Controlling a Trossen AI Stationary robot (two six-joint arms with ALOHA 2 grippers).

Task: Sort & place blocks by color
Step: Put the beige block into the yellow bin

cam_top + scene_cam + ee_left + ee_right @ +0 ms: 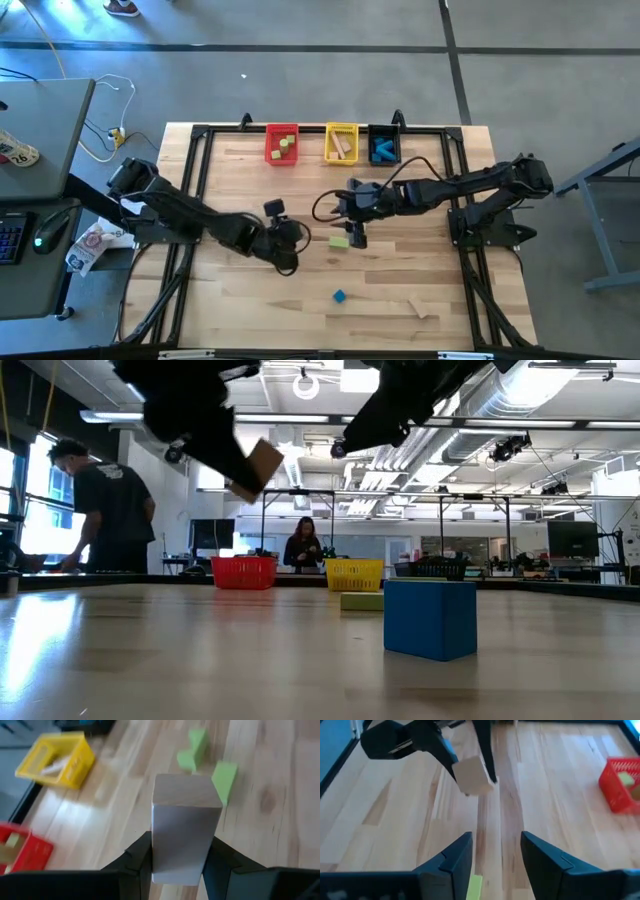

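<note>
1. Left gripper (177,865): clamped on a plain tan block (184,832), held clear of the table (240,310) and standing lengthwise out of the jaws. In the right wrist view the same tan block (472,775) hangs in the air between the left arm's fingers.
2. Yellow bin (341,142), the landmark: it sits at the far edge between the red bin (282,143) and the black bin (384,146), and already holds tan pieces. Judged from that, it is where the tan block belongs.
3. Deciding relation: the held block lies on the near side of the yellow bin and toward the left arm's side, well apart from it; the carry must run forward and slightly toward the right arm.
4. Right gripper (495,865): jaws apart and empty, poised above a green block (340,241) that lies nearer than the yellow bin.
5. Blue block (340,296): nearer still, untouched.
</note>
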